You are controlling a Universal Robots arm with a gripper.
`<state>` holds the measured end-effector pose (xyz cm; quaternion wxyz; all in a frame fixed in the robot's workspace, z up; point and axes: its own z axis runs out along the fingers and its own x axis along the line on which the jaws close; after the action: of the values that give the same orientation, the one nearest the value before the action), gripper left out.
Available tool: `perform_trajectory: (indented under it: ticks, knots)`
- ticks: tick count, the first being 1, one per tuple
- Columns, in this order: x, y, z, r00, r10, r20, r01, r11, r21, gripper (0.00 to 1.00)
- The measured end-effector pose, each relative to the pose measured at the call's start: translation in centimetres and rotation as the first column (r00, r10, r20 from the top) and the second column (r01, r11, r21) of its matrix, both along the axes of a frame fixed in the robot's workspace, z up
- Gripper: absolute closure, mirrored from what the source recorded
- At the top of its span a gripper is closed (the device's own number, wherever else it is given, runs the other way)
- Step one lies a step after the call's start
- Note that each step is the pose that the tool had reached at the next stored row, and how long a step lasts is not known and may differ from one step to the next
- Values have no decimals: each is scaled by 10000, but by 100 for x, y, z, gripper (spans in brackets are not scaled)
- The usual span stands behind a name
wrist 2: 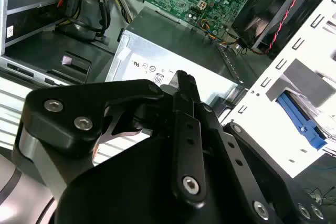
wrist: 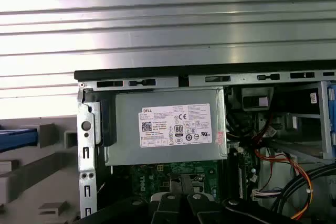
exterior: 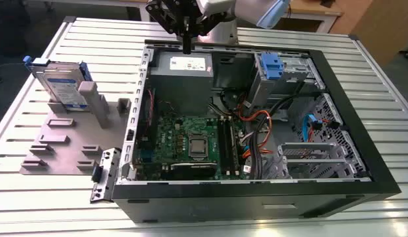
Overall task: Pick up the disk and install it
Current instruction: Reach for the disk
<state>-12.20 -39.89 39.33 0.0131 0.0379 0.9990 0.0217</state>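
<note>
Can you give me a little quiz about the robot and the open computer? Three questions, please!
1. True or false: the gripper is holding the disk.
2. Where is the disk? A) standing upright in the grey holder beside the computer case; B) inside the case; C) in the gripper.
3. Which part inside the case is nearest the gripper?
Key: 1 false. 2 A. 3 the power-supply box, grey with a white sticker.
</note>
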Motion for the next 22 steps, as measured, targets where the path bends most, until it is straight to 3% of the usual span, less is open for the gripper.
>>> perform_trajectory:
  ticks: [12, 22]
  knots:
    - [-10, 0, 0, 10000, -1, 0, 1, 10000, 0, 89]
    - [-127, 0, -3, 10000, -1, 0, 1, 10000, 0, 89]
